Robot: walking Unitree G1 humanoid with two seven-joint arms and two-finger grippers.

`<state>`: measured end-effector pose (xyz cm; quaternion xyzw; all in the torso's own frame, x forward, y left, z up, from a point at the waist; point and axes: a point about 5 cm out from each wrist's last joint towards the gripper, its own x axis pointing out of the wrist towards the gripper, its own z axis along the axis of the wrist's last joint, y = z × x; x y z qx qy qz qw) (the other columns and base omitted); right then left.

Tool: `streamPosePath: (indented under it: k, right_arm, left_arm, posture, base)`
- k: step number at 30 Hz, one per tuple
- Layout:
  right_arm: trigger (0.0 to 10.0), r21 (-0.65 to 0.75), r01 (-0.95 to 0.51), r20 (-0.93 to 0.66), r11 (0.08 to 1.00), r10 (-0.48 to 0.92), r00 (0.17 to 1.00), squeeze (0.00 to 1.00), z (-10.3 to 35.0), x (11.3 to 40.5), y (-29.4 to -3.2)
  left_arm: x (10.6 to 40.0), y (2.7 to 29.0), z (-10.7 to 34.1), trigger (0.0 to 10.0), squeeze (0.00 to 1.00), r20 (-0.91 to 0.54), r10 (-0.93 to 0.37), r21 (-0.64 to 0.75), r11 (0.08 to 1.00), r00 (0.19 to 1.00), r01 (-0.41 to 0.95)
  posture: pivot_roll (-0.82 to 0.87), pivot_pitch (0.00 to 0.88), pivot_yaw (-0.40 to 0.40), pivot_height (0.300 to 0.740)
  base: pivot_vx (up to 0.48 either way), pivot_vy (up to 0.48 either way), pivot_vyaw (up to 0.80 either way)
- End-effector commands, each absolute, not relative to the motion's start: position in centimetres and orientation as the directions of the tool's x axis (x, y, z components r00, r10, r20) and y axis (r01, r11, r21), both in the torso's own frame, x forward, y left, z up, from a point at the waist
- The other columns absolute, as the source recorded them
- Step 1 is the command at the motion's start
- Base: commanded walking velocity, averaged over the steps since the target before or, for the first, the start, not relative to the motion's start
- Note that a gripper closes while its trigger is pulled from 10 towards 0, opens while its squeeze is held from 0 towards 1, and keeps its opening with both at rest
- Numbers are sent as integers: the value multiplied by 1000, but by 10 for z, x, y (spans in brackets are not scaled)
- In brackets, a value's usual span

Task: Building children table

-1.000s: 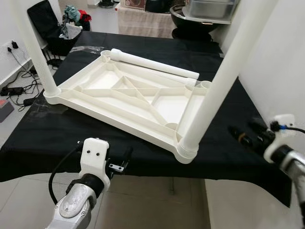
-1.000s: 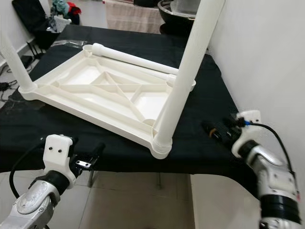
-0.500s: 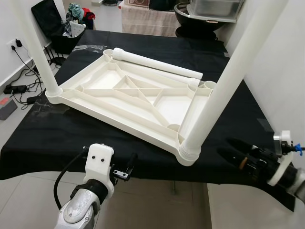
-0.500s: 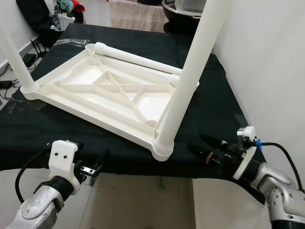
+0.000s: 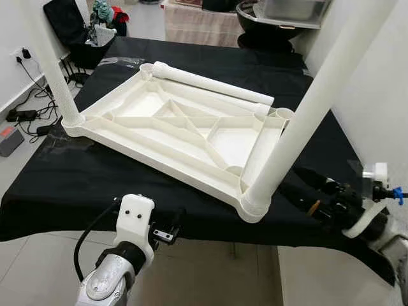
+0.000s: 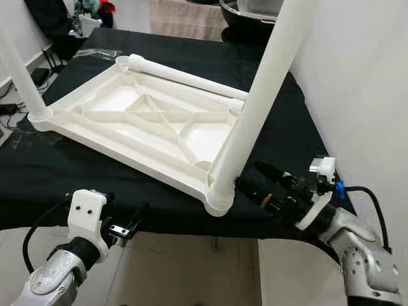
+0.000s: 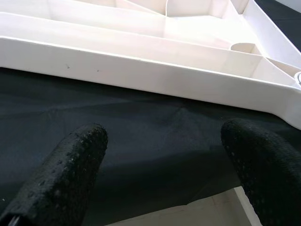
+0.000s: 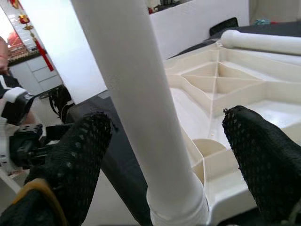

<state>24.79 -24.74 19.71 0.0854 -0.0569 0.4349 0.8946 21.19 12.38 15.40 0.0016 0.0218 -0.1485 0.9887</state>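
Note:
A white plastic table top (image 5: pixel 159 152) lies upside down on a black-clothed table (image 5: pixel 76 182). One white leg (image 5: pixel 306 108) stands upright in its near right corner socket. A second leg (image 5: pixel 48 64) stands at the near left corner. A third leg (image 5: pixel 210 88) lies loose along the far edge. My right gripper (image 6: pixel 252 178) is open at the base of the near right leg. In the right wrist view that leg (image 8: pixel 141 94) stands between its fingers, with gaps on both sides. My left gripper (image 5: pixel 169 226) hangs open and holds nothing, just below the table's front edge, facing the top's rim (image 7: pixel 141 70).
A white wall (image 5: pixel 376 95) runs close along the table's right side. At the back left stand a black chair with clothes (image 5: pixel 83 35) and floor cables (image 5: pixel 25 118). A dark bowl and clear plastic box sit beyond the table's far end.
My right gripper has moved left and forward from beside the table's right edge to the base of the near right leg. The left arm has barely moved.

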Motion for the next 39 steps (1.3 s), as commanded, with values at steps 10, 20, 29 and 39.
streamPosePath:
  k: [10, 20, 29, 39]
  right_arm:
    - [10000, 55, -820, 191, 570, 800, 569, 0, 200, 243, -229]
    - [10000, 29, -818, 164, 574, 805, 571, 0, 195, 248, -215]
    - [10000, -6, -772, 149, 636, 764, 628, 0, 194, 260, -206]
    - [10000, -2, -780, 144, 626, 772, 619, 0, 191, 261, -194]
  left_arm:
    - [211, 124, 150, 10000, 0, -56, -292, 5, 956, 955, 293]
    - [211, 123, 150, 10000, 0, -55, -291, 3, 957, 955, 292]
    - [210, 122, 151, 10000, 0, -47, -297, -2, 955, 954, 297]
    - [210, 121, 151, 10000, 0, -47, -298, -3, 954, 953, 298]
  posture:
    - [84, 174, -88, 740]
    - [85, 177, -92, 740]
    - [83, 176, -95, 740]
    - [83, 179, -97, 740]
  base:
    - [0, 0, 0]
    - [0, 0, 0]
    - [0, 0, 0]
    - [0, 0, 0]
